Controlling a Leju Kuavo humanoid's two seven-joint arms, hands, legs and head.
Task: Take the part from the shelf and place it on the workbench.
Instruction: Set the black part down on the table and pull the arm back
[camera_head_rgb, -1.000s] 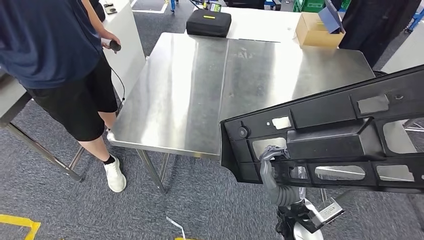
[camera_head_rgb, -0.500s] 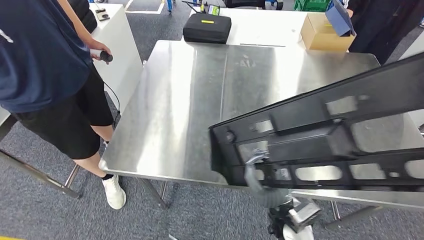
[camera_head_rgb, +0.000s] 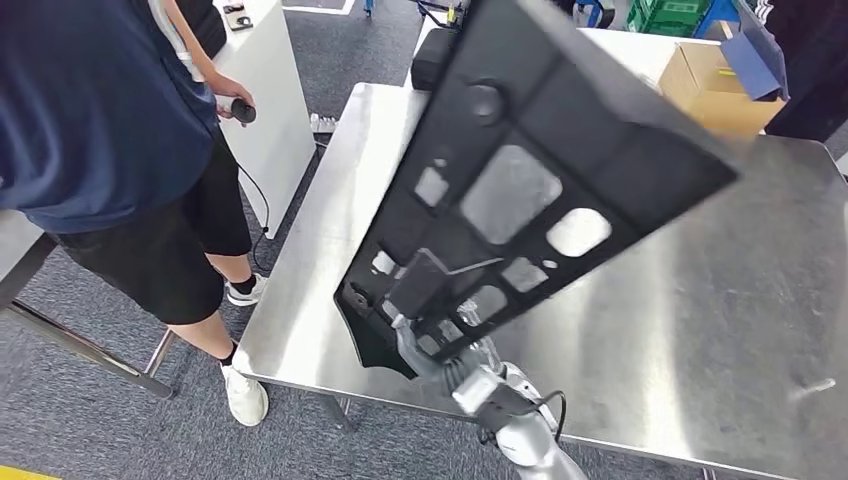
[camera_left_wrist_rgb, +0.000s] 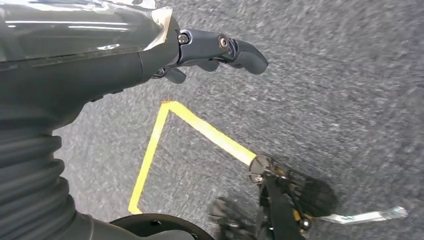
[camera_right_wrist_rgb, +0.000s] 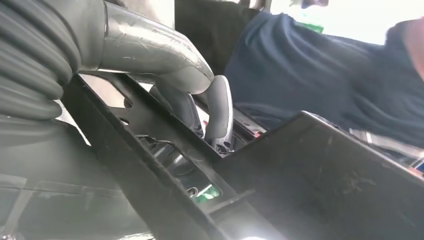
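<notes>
the right hand (camera_head_rgb: 437, 338) grips the black part (camera_head_rgb: 520, 180) by its lower edge, tilted steeply above the steel workbench (camera_head_rgb: 700, 300), while the left hand (camera_left_wrist_rgb: 215, 47) hangs unclenched and empty; the placing step seems underway, calling for levelling and lowering.

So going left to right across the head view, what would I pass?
Person in a navy shirt → white cabinet → black plastic part held up by the right hand → cardboard box.
</notes>
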